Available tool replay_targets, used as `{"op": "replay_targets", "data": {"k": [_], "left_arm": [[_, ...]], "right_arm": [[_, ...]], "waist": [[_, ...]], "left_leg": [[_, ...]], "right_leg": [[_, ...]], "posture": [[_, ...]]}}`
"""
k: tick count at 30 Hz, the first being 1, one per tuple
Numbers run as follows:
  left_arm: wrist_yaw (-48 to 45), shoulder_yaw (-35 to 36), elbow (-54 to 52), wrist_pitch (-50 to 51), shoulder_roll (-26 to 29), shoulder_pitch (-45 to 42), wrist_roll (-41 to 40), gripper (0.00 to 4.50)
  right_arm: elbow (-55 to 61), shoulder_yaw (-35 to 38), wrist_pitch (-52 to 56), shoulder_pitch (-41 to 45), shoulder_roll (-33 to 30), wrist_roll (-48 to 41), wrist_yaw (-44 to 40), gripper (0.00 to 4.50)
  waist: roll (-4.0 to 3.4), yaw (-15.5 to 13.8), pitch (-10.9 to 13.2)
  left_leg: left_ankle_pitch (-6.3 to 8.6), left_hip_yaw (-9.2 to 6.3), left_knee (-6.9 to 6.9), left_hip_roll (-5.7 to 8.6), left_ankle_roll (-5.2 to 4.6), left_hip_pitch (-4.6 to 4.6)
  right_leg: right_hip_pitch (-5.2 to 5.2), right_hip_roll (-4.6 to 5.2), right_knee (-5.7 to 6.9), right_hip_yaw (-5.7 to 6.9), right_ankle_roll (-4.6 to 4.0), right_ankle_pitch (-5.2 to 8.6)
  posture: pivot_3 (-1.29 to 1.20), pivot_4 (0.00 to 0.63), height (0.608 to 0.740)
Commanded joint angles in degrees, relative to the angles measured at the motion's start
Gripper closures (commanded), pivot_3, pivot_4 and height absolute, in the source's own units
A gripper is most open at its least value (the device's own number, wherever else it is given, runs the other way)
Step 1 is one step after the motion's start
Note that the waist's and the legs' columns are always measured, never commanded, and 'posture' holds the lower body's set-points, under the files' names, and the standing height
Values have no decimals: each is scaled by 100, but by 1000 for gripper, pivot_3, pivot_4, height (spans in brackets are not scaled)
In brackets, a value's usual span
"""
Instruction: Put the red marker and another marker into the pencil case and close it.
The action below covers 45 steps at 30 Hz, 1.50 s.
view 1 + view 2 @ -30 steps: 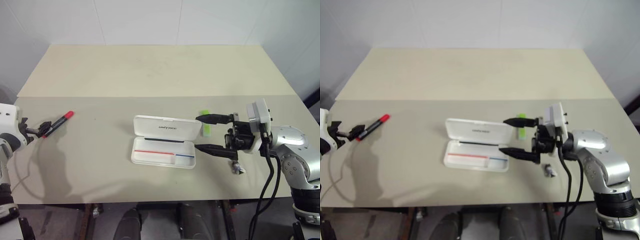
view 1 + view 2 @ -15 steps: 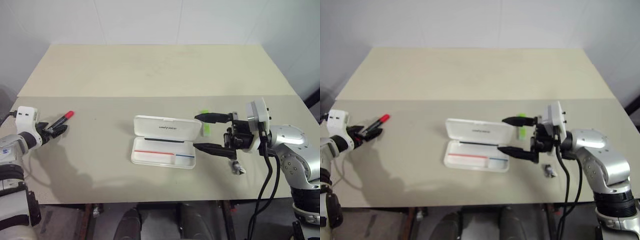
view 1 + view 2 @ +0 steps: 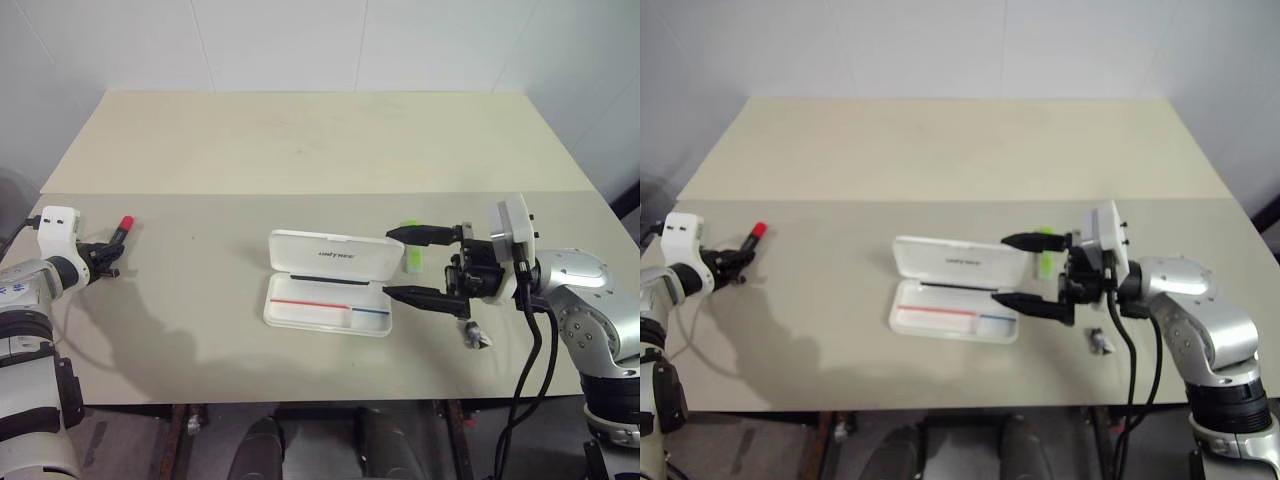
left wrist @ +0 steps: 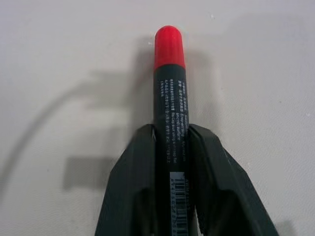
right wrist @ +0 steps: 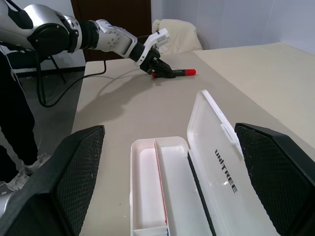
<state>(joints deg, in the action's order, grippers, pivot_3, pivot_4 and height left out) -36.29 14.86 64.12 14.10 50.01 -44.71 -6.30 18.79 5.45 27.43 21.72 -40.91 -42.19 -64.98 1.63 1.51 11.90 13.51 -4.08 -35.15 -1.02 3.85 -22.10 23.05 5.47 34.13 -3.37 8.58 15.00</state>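
The red marker [image 4: 170, 83], black barrel with a red cap, lies on the table at the far left. My left gripper [image 3: 108, 250] is shut on its barrel, one finger pressed against each side. The pencil case [image 3: 318, 316] lies open mid-table, its lid [image 5: 221, 162] propped up and the tray empty. Just right of the case hangs my right gripper [image 3: 405, 264], open wide with nothing between its fingers. The light-green highlighter [image 3: 410, 258] lies on the table behind the case's right end, beyond that gripper's upper finger.
A small dark grey object [image 3: 475, 337] lies on the table below my right wrist. Bare tabletop separates the marker from the case. The table's front edge runs close beneath both arms.
My left gripper came forward and down over the marker's barrel and shut on it. The right arm and the case have not moved.
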Motion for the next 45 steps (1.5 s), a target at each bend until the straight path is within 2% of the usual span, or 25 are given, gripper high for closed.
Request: {"op": "replay_targets", "data": {"k": [1,6,12,17,24,33,39,45], "left_arm": [[287,-58,28,-315,168,-130,157,3896],[209,-128,-440,-627,218,-546,174,3896],[-515,-502,-1299,-892,133,-1076,229,3896],[-1222,-781,-2089,-824,-138,-1594,63,3896],[-2099,-1173,-3469,-257,-664,-1710,-240,3896],[-2643,-1549,-5614,992,-1167,-1133,-943,3896],[-2760,-1691,-6534,1689,-1338,-864,-1416,3896],[-2676,-1785,-7890,2644,-1419,-109,-2192,3896]], "right_arm": [[203,236,-80,-19,-96,-57,31,0],[225,287,-106,-101,-118,-49,59,0],[240,329,-155,-173,-104,-46,42,0],[328,553,-209,-332,35,-244,168,0],[583,1208,-137,-1038,-20,-517,449,0],[1372,2012,-309,-2625,-153,-785,203,0],[1231,2141,-906,-3347,-412,-336,-630,0],[1005,2306,-1195,-3788,-279,-259,-725,0]], "waist": [[1,1,1],[23,-15,6],[25,-32,6],[26,-17,6],[26,-5,7],[26,13,7],[30,1,9],[29,11,9]], "left_leg": [[-1,0,0,0,0,0],[-3,0,0,0,2,-16],[0,1,2,1,7,-44],[0,1,0,1,7,-62],[0,0,-3,1,6,-63],[1,2,-6,1,4,-56],[-7,2,-11,1,-2,-36],[-6,4,-15,0,-1,-15]], "right_leg": [[0,0,0,0,0,0],[12,0,-4,0,1,-1],[40,0,-7,0,7,-3],[52,-1,-8,0,10,-3],[52,-1,-7,-1,12,-3],[50,-3,1,-13,15,-1],[31,-6,-1,-13,6,4],[0,-5,-15,-17,-7,11]], "posture": [[0,150,740],[0,150,740],[0,150,740],[0,150,740],[0,150,740],[0,150,740],[0,150,740],[0,150,740]]}}
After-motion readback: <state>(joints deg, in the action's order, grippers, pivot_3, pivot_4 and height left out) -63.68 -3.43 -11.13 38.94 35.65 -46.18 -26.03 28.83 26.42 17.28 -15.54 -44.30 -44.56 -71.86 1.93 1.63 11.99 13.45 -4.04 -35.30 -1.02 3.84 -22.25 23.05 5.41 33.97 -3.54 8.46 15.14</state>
